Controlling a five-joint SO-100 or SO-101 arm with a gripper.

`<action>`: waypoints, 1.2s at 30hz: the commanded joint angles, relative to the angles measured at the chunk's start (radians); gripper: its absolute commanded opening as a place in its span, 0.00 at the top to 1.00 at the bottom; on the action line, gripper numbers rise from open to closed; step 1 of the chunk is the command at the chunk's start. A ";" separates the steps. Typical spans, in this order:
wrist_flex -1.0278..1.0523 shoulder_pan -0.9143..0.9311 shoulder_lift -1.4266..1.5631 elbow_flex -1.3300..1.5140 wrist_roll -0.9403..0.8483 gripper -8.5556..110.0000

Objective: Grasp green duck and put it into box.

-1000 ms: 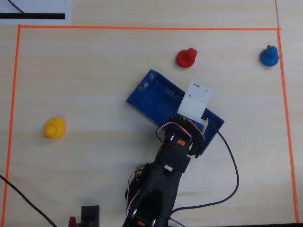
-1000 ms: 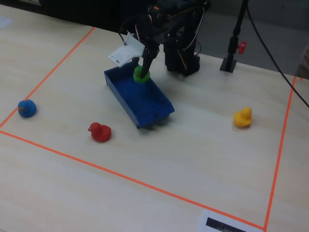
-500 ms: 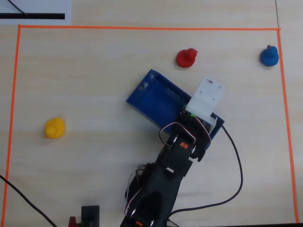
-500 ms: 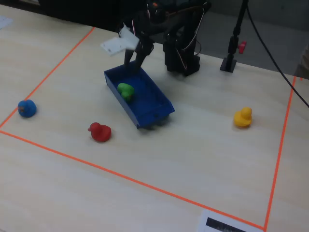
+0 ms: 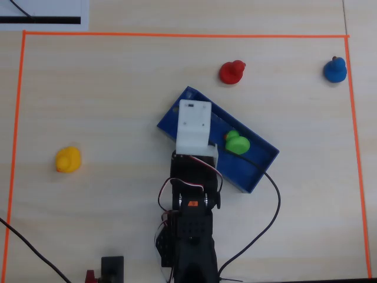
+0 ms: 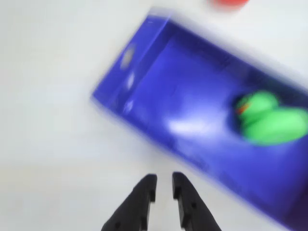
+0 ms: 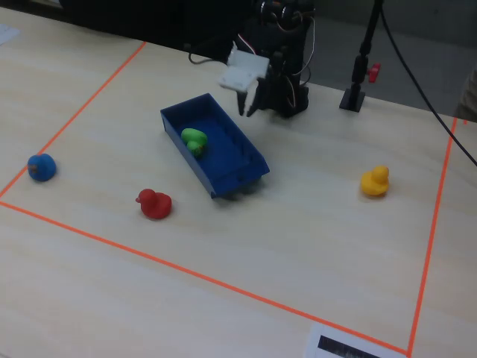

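Small bright green rubber duck [image 5: 237, 142] lies inside the large dark blue shallow plastic box [image 5: 194, 113], right of centre in the overhead view; in the blurred wrist view the duck [image 6: 269, 119] sits at right of frame with its red-orange beak toward the left. The arm's two-finger black gripper [image 6: 163, 186] shows at bottom centre of the wrist view, fingertips close with only a narrow gap, holding nothing, apart from the duck and outside the box's near wall [image 6: 144, 120]. In the fixed view the gripper [image 7: 250, 104] hangs above the table beside the box's far end [image 7: 186, 113]. No legible writing seen. Surface: pale wood-grain table [image 5: 106, 118] marked with an orange tape rectangle [image 5: 177, 35]. Background of the fixed view is dark.
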 commanded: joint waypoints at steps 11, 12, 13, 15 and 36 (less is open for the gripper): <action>0.089 -0.094 0.175 0.314 -0.043 0.93; 0.054 -0.087 0.183 0.345 -0.043 0.93; 0.020 -0.081 0.187 0.374 -0.046 0.93; -0.021 -0.072 0.189 0.423 -0.054 0.93; 0.038 -0.083 0.380 0.569 -0.049 0.93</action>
